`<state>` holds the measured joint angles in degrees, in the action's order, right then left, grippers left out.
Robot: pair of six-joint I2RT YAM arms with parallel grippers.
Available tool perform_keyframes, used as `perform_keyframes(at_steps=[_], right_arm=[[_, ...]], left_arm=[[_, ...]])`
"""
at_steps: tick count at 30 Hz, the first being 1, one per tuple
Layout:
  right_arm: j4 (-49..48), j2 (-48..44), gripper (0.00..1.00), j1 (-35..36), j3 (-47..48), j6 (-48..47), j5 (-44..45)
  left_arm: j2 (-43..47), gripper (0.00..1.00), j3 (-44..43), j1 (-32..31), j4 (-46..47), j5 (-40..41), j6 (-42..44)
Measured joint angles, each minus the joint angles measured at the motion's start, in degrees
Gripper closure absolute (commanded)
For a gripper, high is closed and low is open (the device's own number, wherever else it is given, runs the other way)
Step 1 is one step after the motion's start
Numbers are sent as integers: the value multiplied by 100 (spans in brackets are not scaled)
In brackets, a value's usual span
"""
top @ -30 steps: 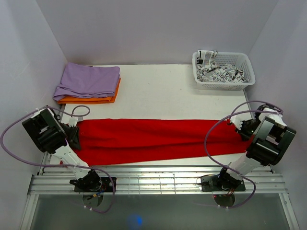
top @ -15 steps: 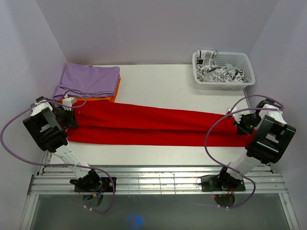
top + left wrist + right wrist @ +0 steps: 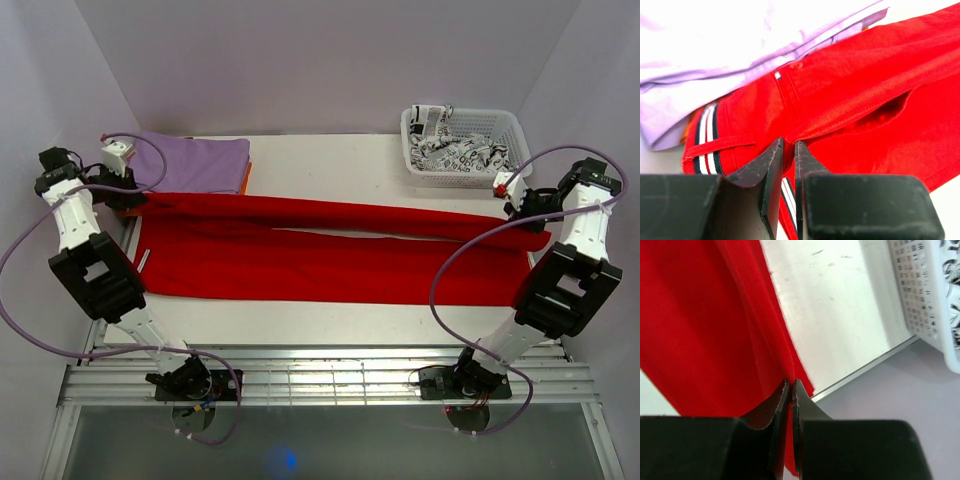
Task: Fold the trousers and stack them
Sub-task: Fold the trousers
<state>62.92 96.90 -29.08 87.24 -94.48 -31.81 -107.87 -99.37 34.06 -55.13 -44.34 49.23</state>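
Trousers (image 3: pixel 330 265) lie lengthwise across the counter (image 3: pixel 340 160), waist end at the left and leg ends at the right. The bulk lies flat on the near half of the counter. One long edge is lifted as a narrow red band along the far side, stretched from one arm to the other.

Left fingers (image 3: pixel 128 193) are at the left end, just beside the lilac cloth (image 3: pixel 195 162) that sits on an orange cloth (image 3: pixel 243 182). In the left wrist view the left fingers (image 3: pixel 771 157) stand narrow, pinching a fold of the trousers (image 3: pixel 855 90) at the waist. A white and navy striped band (image 3: pixel 707 132) shows on the waistband, and there is a red button (image 3: pixel 796 65) near the lilac cloth (image 3: pixel 715 40). The waist touches the cloth stack's edge.

Right fingers (image 3: pixel 520 210) are at the right end, near the counter's right edge and just in front of the white basket (image 3: pixel 470 180). In the right wrist view the right fingers (image 3: pixel 781 397) are almost together, clamped on the thin edge of the trousers (image 3: pixel 705 325). Red fabric hangs in folds from the pinch. Bare counter (image 3: pixel 835 310) and the basket wall (image 3: pixel 920 290) lie beyond.

The basket holds a black-and-white patterned cloth (image 3: pixel 460 152) and stands in the far right corner, apart from the trousers.
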Motion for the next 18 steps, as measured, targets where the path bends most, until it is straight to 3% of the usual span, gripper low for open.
perform_keyframes(at_steps=[5,10,14,18], right_arm=[[11,-568,92,-343,-962,-566,48],[103,-981,92,-1040,-2267,-1204,144],[-177,-944,92,-1423,-3073,-1499,492],[-1078,-863,92,-1401,-3912,-1517,1029]], left_arm=[[835,100,911,334,39,-219,682],[1499,100,2168,1255,-824,-273,1993],[1283,100,3410,1709,-691,350,2671],[544,100,3908,1794,-227,686,2586]])
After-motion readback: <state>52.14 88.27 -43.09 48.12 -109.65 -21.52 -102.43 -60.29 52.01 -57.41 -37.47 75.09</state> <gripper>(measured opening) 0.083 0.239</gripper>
